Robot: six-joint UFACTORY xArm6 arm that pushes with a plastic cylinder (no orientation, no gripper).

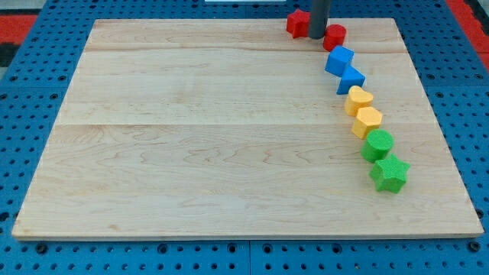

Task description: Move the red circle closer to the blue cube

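- My tip [318, 36] is the lower end of a straight dark rod that comes down from the view's top edge, near the far right part of the wooden board [191, 153].
- The rod has no fingers, so it neither opens, closes nor grips anything.
- The red circle [334, 36] lies just to the view's right of my tip, so close that they look to be touching, though I cannot tell for sure.
- A second red block [296, 23] sits on the other side of the rod, to the view's left and a little higher; the rod hides part of it and its shape is not clear.
- The blue cube [339, 60] lies just below the red circle, slightly to the right, with only a narrow gap between them.
- Another blue block [351, 79] touches the cube on its lower right; its shape is hard to make out.
- Below that run two yellow blocks [358, 99] [367, 121], close together.
- A green cylinder [377, 144] follows, then a green star [389, 173] at the lower end of this curved row.
- The whole row runs down the board's right side, and the board lies on a blue pegboard table [30, 92].
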